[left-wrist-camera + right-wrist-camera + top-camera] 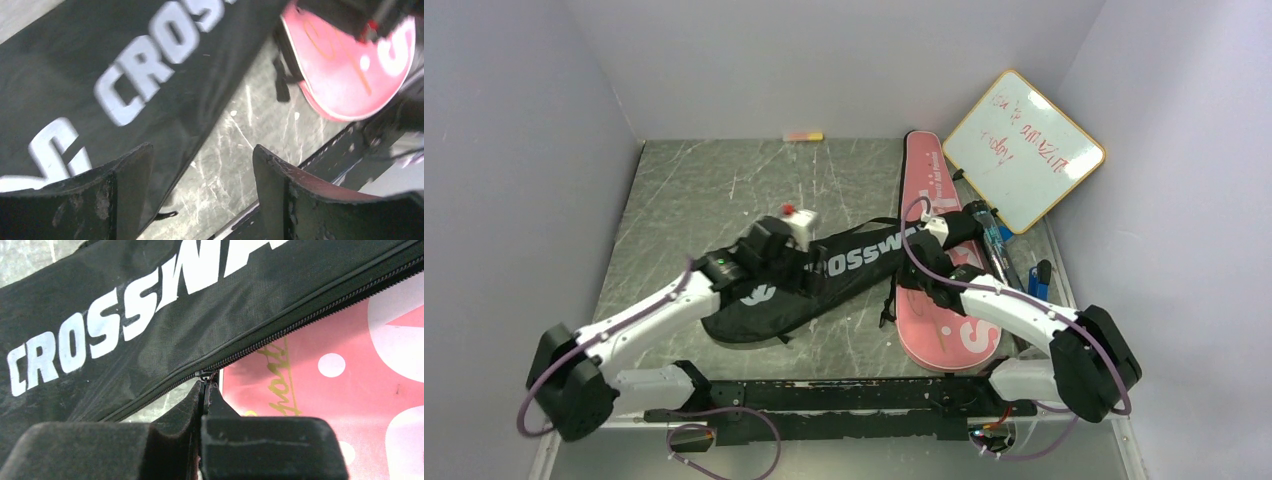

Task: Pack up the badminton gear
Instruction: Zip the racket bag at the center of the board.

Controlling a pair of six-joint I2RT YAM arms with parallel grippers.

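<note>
The black "CROSSWAY" racket cover (854, 262) lies slantwise across the table's middle. Its right end overlaps the pink racket cover (924, 180), which lies lengthwise on the right. My right gripper (205, 384) is shut on the zipper pull (203, 374) at the black cover's (125, 335) edge, right beside the pink cover (325, 390). My left gripper (200, 157) hangs open over the black cover's (100, 60) lower edge and bare table, with nothing between its fingers (131, 167). The pink cover's rounded end (345, 75) shows beyond it. Rackets and shuttlecocks are out of view.
A wood-framed whiteboard (1024, 150) with red writing leans in the back right corner. A small pink-yellow marker (803, 136) lies against the back wall. A dark tube (996, 240) and blue items (1039, 275) lie right of the pink cover. Grey walls close three sides.
</note>
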